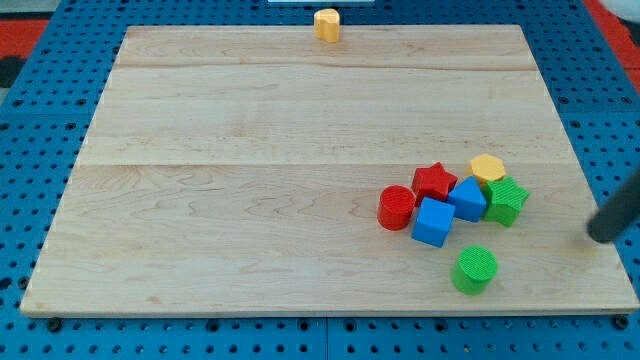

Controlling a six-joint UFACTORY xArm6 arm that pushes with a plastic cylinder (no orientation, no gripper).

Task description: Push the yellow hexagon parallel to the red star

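The yellow hexagon [488,167] sits at the cluster's upper right, touching the green star [506,200] and a blue block [467,199], just right of the red star [434,181]. The tip [596,237] rests on the counter [250,150], right of the cluster, apart from every block. The rod is the end effector.

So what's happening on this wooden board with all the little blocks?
A robot arm pushes blocks with a dark rod. My tip sits near the view's right edge, apart from the cluster. The yellow hexagon sits just right of the red star, among blue, green and red blocks. Another yellow block sits at the top edge.
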